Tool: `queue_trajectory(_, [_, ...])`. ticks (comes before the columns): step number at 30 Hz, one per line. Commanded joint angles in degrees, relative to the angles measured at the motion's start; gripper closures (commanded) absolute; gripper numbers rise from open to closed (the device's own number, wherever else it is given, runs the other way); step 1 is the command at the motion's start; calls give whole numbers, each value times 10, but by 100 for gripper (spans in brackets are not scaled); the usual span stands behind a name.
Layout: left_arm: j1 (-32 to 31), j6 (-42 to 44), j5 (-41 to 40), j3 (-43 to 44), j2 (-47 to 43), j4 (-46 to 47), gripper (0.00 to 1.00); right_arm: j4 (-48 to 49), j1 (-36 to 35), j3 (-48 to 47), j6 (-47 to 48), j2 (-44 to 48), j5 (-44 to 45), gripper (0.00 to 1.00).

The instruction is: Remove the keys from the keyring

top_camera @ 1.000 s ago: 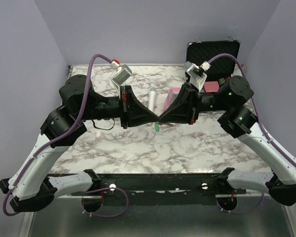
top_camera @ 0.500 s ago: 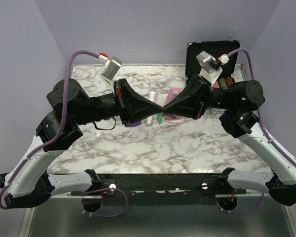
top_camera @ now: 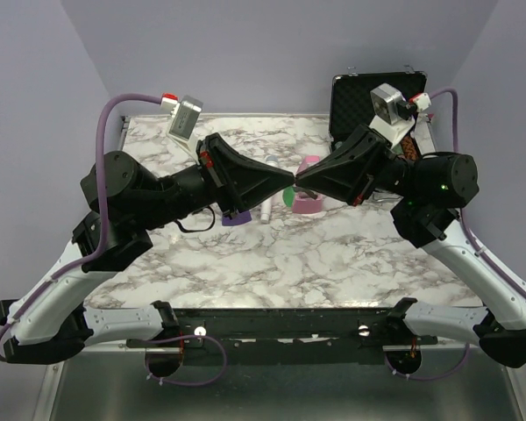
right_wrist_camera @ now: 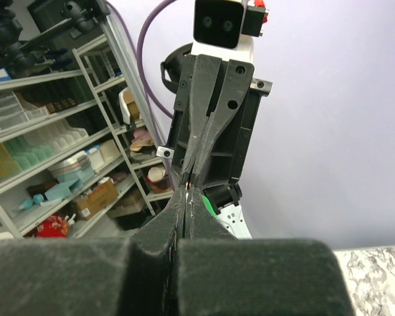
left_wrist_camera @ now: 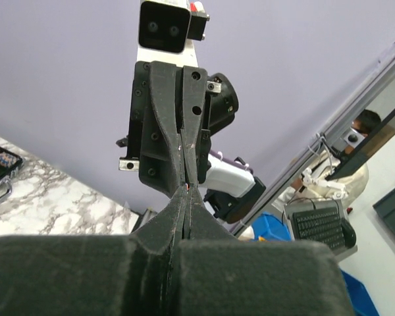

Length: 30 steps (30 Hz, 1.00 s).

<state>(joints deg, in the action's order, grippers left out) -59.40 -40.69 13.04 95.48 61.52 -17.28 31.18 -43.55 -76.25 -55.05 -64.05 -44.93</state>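
My left gripper (top_camera: 289, 179) and right gripper (top_camera: 301, 181) meet tip to tip, raised above the middle of the marble table (top_camera: 272, 263). Both are shut. A small key with a green head (top_camera: 287, 198) hangs just below the point where the tips meet. In the right wrist view the green head (right_wrist_camera: 209, 205) shows beside my right gripper (right_wrist_camera: 189, 192), with the left gripper (right_wrist_camera: 207, 118) straight ahead. A tiny glint of the keyring (right_wrist_camera: 189, 189) sits between the two pairs of tips; the rest of the ring is hidden. The left gripper (left_wrist_camera: 186, 191) faces the right gripper (left_wrist_camera: 183, 131) in the left wrist view.
An open black case (top_camera: 377, 92) stands at the back right, with chips (top_camera: 409, 147) behind the right arm. Under the grippers lie a pink object (top_camera: 309, 205), a white microphone (top_camera: 266, 212) and a purple object (top_camera: 235, 218). Purple walls close in the table.
Both grippers have risen and moved toward the back of the table, tips still together, and the green key has gone up with them. Both wrists have tilted upward.
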Motion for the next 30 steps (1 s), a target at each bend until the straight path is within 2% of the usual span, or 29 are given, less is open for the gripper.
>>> queue_trajectory(1, [-11,-12,-66,-43,-4,15,100,84,-8,7,-30,12,44,99])
queue_trajectory(11, [-37,-25,-172,-87,-11,60,100,124,-8,24,-53,9,63,99])
queue_trajectory(30, [-92,0,-291,-143,-17,165,100,172,-8,56,-75,17,112,99])
